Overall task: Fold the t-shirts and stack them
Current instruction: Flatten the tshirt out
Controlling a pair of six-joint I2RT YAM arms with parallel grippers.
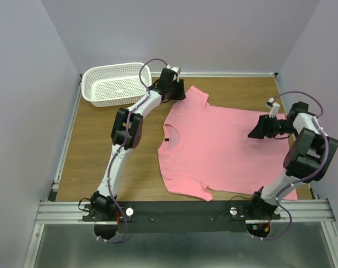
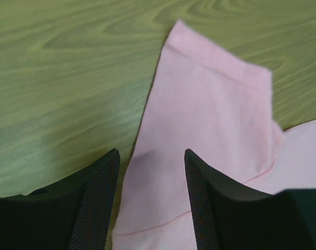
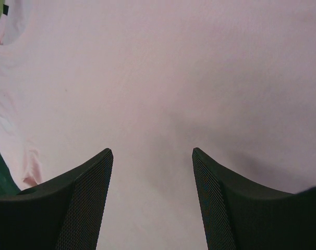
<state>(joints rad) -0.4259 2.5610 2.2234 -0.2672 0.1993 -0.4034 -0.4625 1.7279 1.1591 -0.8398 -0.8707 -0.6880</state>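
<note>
The left gripper (image 2: 150, 166) is closing over a sleeve (image 2: 210, 104) of the t-shirt (image 1: 213, 145), spread on the tabletop (image 2: 69, 78) beneath its jaws. The right gripper (image 3: 153, 161), open wider, is being held above the shirt's body. Both sleeve layers should be pinched together.

The t-shirt (image 1: 213, 145) lies spread on the table (image 1: 96, 151), neck toward nine o'clock, hem toward three. The basket (image 1: 116, 84) stands at the table's ten o'clock corner, apart from the shirt. My left gripper (image 1: 180, 92) hangs over the twelve o'clock sleeve (image 1: 196, 97), and my right gripper (image 1: 251, 134) over the body near the hem.
</note>
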